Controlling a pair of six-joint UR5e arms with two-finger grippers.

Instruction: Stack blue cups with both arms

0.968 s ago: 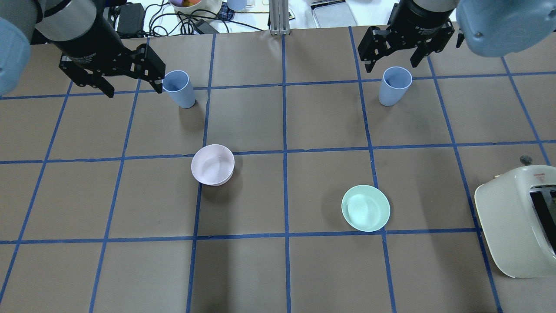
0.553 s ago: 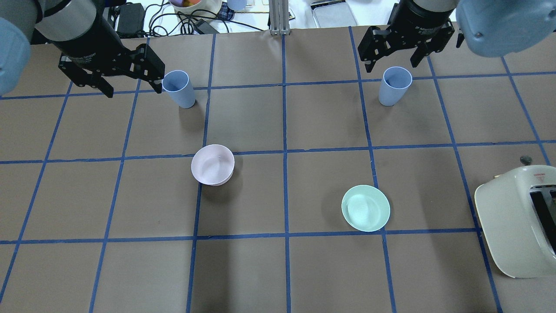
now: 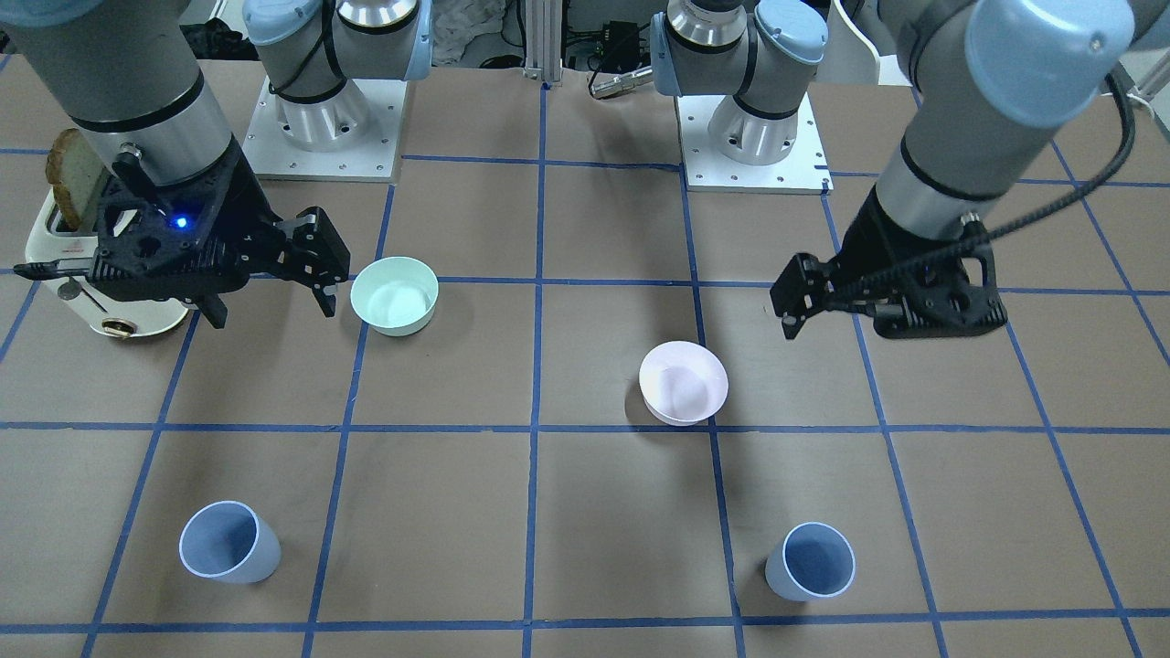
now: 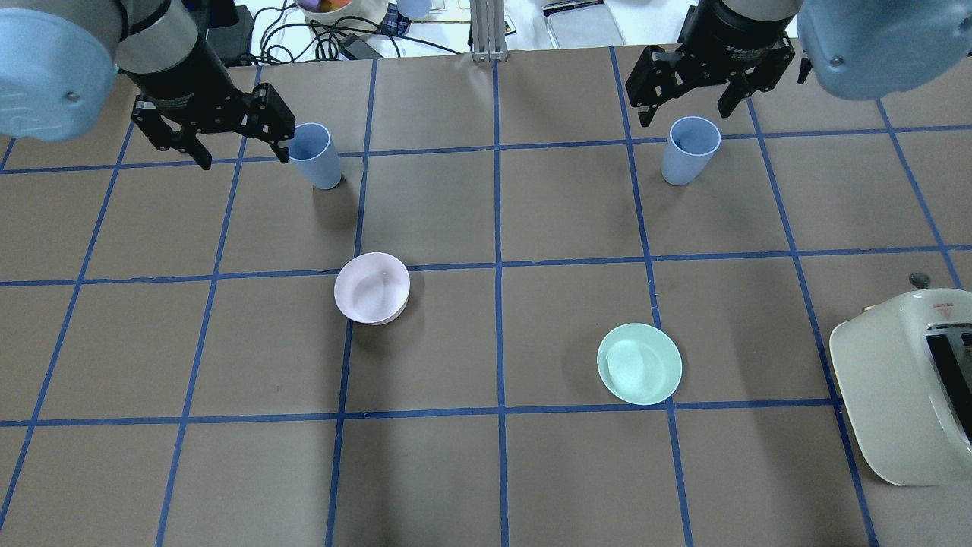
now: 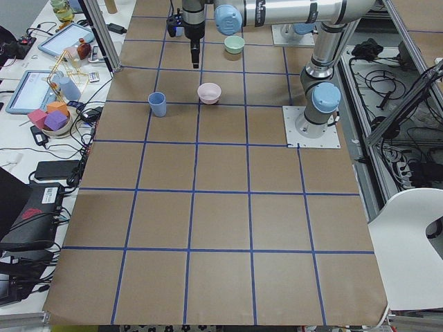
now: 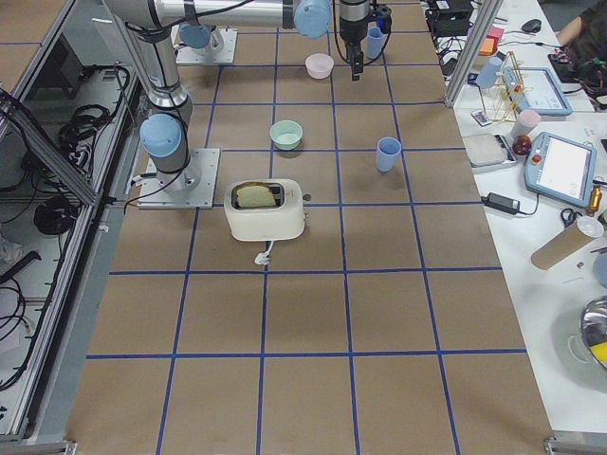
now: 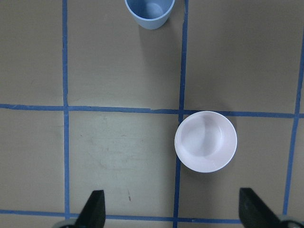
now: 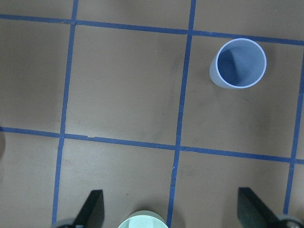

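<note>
Left gripper (image 4: 244, 156) and right gripper (image 3: 272, 313), both wide open and empty, hover above the table (image 4: 562, 479); left cup (image 4: 320, 161) and right cup (image 4: 688, 156) stand upright.

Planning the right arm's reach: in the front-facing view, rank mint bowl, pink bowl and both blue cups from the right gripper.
1. Mint bowl, close by the right gripper.
2. Blue cup, same side.
3. Pink bowl, mid-table.
4. Other blue cup, robot's left side.
</note>
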